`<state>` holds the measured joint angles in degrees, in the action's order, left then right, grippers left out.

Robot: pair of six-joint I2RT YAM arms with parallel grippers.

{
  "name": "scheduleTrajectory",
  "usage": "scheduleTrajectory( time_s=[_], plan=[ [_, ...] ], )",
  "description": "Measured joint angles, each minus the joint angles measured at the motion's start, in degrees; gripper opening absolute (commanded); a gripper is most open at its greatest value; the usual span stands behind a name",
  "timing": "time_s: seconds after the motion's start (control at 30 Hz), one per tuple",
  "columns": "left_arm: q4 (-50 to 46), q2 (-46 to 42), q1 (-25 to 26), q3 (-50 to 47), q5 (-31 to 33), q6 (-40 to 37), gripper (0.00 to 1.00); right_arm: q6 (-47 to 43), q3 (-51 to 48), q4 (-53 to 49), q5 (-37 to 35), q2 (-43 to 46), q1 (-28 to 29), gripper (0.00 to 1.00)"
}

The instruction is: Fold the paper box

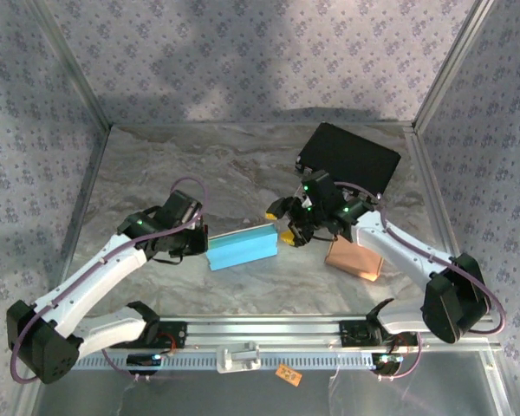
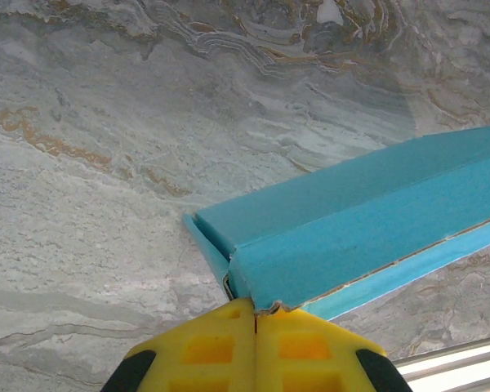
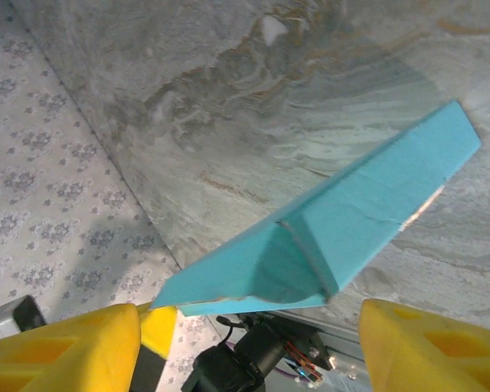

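paper box (image 1: 243, 247) — long teal wedge, matte | L hand (image 2: 255, 309) pinches end

The grey marbled bench (image 1: 199, 165) has a blue paper box (image 1: 243, 247) held above it near the front middle, and carries two things: a tan block (image 1: 355, 258) to the box's right and a flat black slab (image 1: 348, 159) at the back right, well apart.

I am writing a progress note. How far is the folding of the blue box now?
Done: the blue paper box already has folded long walls and is held above the table. In hand: the left gripper is shut on a corner at one end; the right gripper is open beside the other end. Left: both ends look unclosed.
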<state>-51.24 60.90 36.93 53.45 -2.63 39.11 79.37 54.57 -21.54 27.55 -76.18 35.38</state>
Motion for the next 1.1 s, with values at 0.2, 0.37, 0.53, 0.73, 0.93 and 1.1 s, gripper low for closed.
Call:
scheduleTrajectory(
  time_s=[0.2, 0.37, 0.53, 0.73, 0.93, 1.1],
  plan=[
    [0.07, 0.07, 0.26, 0.0, 0.0, 0.02, 0.0, 2.38, -3.15, 2.21, 0.81, -0.85, 0.17, 0.55],
    [0.07, 0.07, 0.28, 0.0, -0.02, 0.52, 0.0, 2.71, -3.69, 4.07, 1.01, -0.85, 0.17, 0.46],
    [-0.2, -0.17, 0.7, 0.0, -0.15, 1.14, 0.14, 2.32, -4.52, 4.31, 1.49, -0.85, 0.17, 0.41],
    [-2.54, -3.5, 1.03, -0.07, -1.31, 2.69, 0.32, 1.7, -5.55, 4.02, 2.36, -0.85, 0.11, 0.36],
    [-3.5, -8.92, 0.72, -0.07, -1.84, 5.88, 0.45, 1.16, -5.57, 4.02, 3.08, -0.85, 0.0, 0.35],
    [-1.84, -9.79, -4.42, -0.92, -3.65, 9.86, 0.46, 0.9, -5.57, 4.0, 3.37, -0.85, -0.15, 0.34]
  ],
)
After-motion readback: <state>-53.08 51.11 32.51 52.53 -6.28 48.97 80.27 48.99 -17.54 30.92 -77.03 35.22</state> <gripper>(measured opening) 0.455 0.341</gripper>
